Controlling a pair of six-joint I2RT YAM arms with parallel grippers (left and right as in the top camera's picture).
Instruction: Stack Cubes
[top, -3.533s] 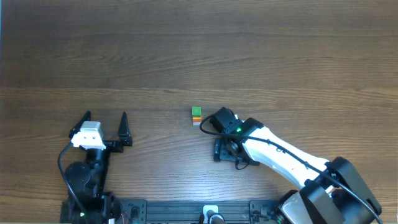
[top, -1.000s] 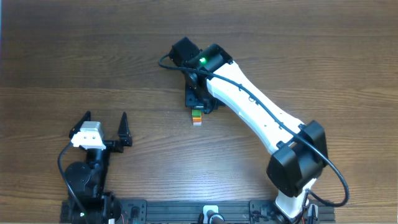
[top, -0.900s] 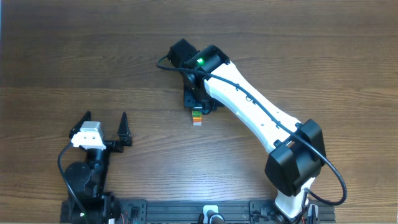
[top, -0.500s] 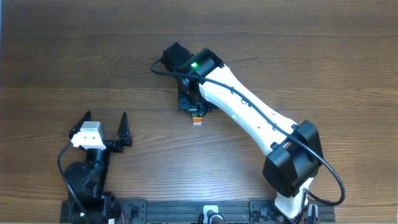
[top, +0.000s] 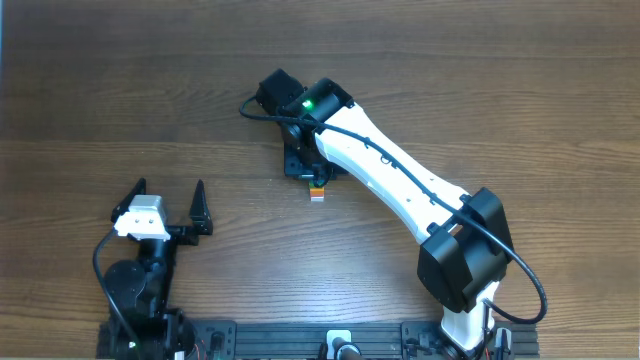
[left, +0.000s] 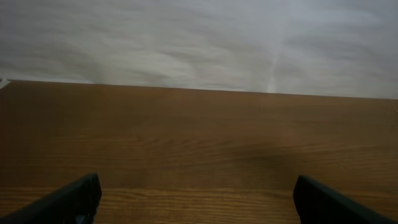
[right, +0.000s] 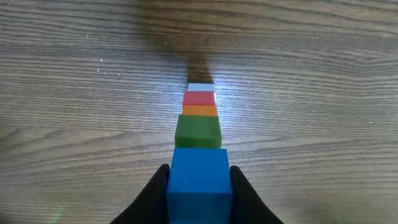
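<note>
**Lining up blue over a four-high stack**

Gripping the blue cube (right: 199, 169) in the right gripper (right: 199, 190), closed only to the cube's width and pinching two opposite side faces. Leaves the underside bare for setting down, and keeps the faces square to those below.

Hanging straight over the stack (top: 317, 192) near the middle of the table (top: 520, 90). Reading from the wrist view: green (right: 198, 132) on top, then orange (right: 199, 111), red (right: 199, 98) and white (right: 200, 88) on the wood. Looks centred on green, edges close to parallel. Cannot tell whether blue touches green yet or sits just above it.

Reaching in from the right base, across the middle, with the wrist pointed down. Probably chosen so the descent runs along the column and gives no sideways push.

Parked well apart at the left, near its own base: left gripper (top: 168, 185), spread wide and holding nothing, out of the working arm's way.

Judged as the last placement, nearly done. Calls for a slow, straight lowering until blue rests flat, then opening evenly and lifting straight up. Risk lies in the height and narrowness of the column: a slight offset, a tilt, or a finger dragging on release could topple it.
</note>
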